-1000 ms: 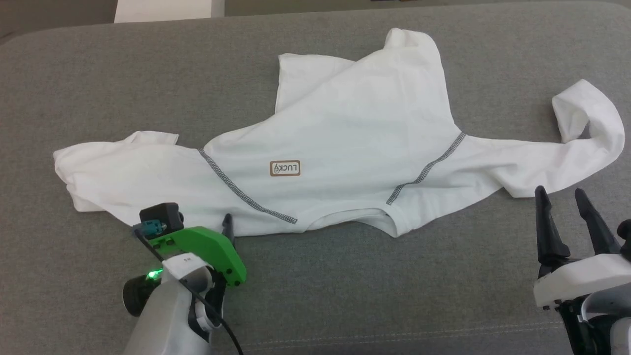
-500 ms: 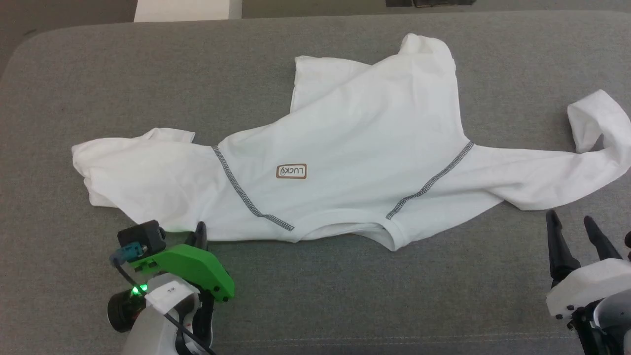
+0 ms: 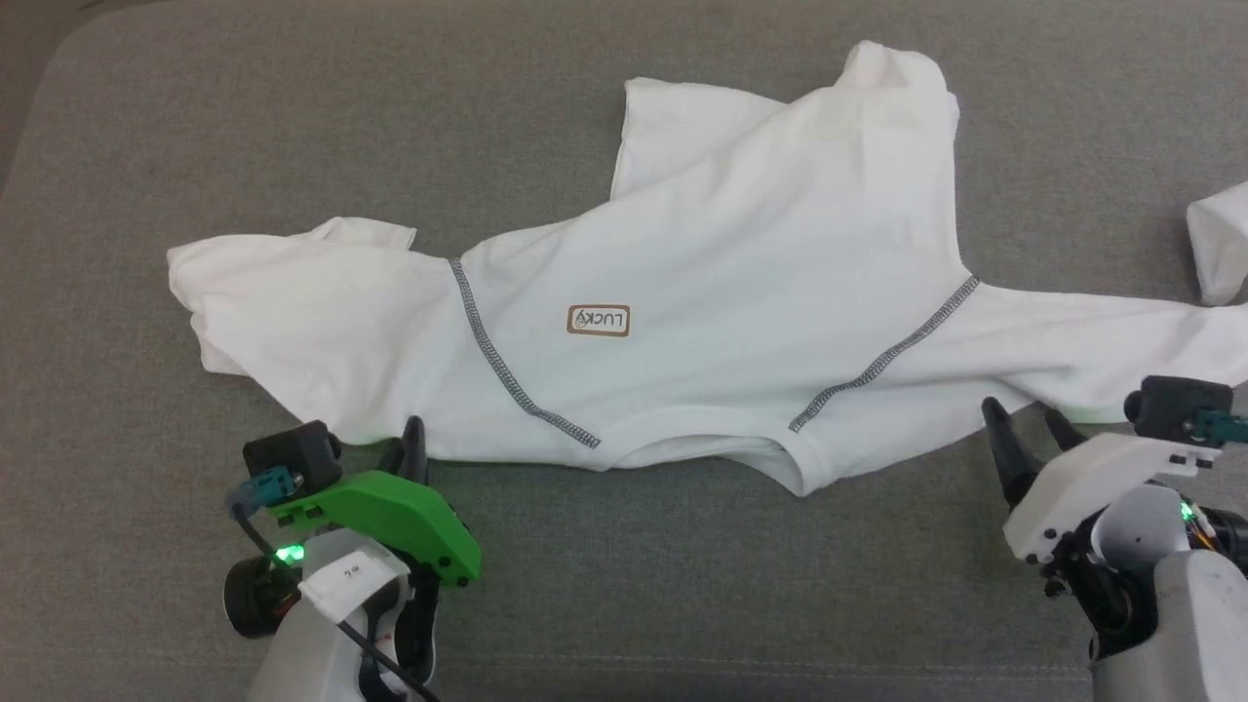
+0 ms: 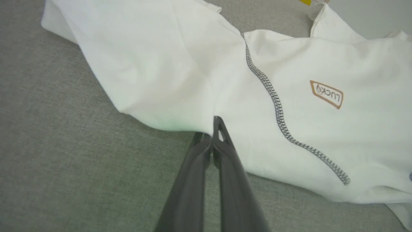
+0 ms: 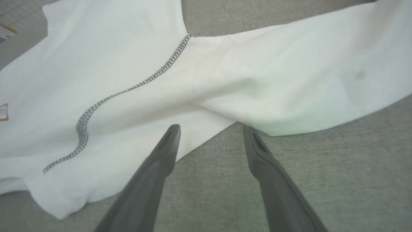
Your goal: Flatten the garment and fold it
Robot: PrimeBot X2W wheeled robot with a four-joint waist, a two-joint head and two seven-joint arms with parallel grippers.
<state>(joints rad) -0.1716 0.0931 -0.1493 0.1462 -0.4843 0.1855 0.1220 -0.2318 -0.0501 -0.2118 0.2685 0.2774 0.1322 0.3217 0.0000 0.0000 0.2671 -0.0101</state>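
The white long-sleeved garment (image 3: 731,263) lies spread on the grey surface, sleeves out to both sides and its brown-outlined logo patch (image 3: 599,320) facing up. Its right sleeve end (image 3: 1219,244) curls back at the frame's edge. My left gripper (image 3: 414,434) is at the near edge below the left sleeve. In the left wrist view this left gripper (image 4: 212,130) is shut on the garment (image 4: 289,58), one finger above the edge and one below. My right gripper (image 3: 1024,414) stands open at the edge beneath the right sleeve. The right wrist view shows that gripper (image 5: 210,129) with its tips hovering at the garment's edge.
The grey padded surface (image 3: 682,585) has a rounded far-left corner (image 3: 44,88). Bare fabric runs along the near side between my two arms. A stitched seam crosses the surface close to the bottom.
The head camera has shifted, sliding the picture right. My right gripper has moved left and forward to the garment's edge under the right sleeve. The left gripper slid a little left along the edge.
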